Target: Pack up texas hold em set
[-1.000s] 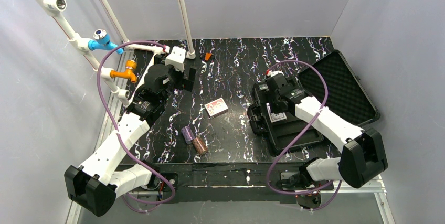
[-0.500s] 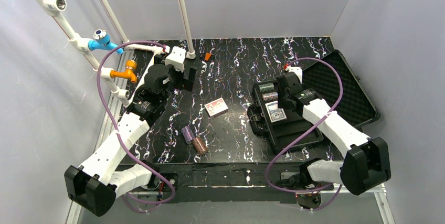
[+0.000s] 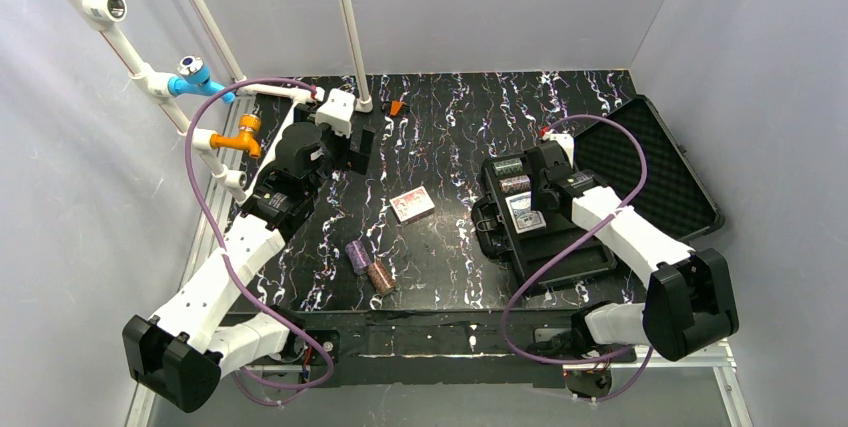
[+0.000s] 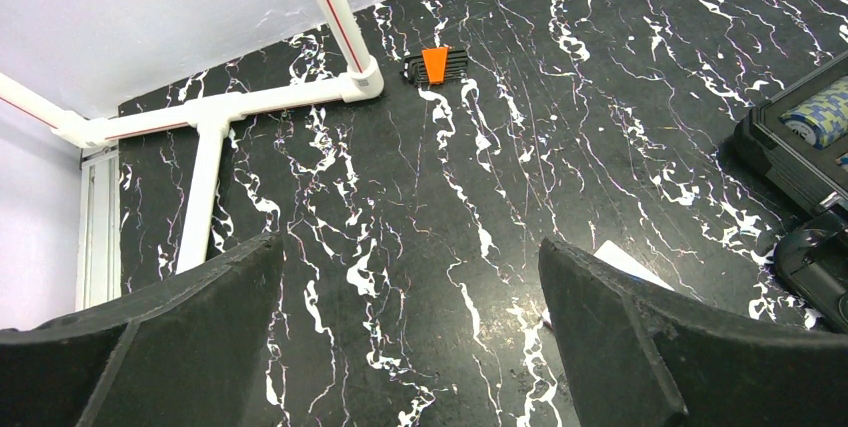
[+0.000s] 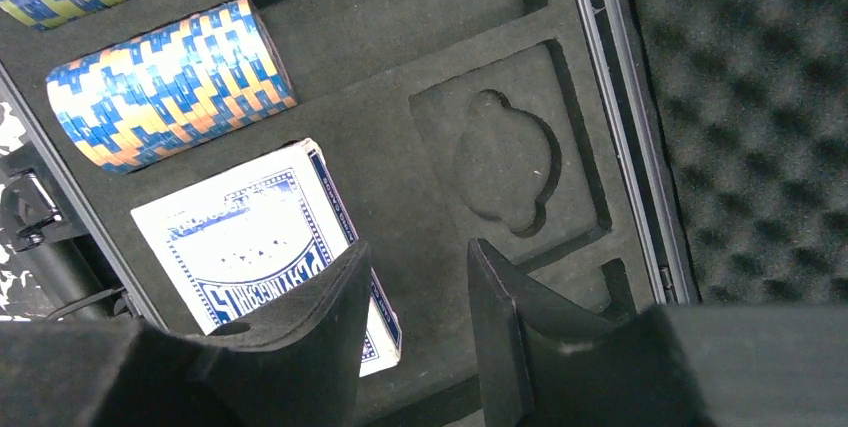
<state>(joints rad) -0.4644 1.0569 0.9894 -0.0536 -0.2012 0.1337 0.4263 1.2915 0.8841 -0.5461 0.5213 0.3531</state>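
Right gripper [image 5: 417, 252]: jaws stood partly apart, nothing between them, above the case [image 5: 622, 147] foam. Blue deck [image 5: 250, 237] sat not fully in its slot at their 9 o'clock, a chip stack [image 5: 170, 82] at 11. Left gripper [image 4: 408, 247]: jaws spread wide, empty. Red deck [image 3: 412, 204] lay on the table [image 3: 450, 107] at the case's 9 o'clock, with purple chips [image 3: 356, 255] and brown chips [image 3: 381, 276] at the deck's 7.

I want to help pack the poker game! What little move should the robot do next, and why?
Probably bring the right gripper back to the blue deck and press the deck into place. Its jaws hold nothing, the blue deck isn't fully seated in the foam, and the red deck lies on the table.
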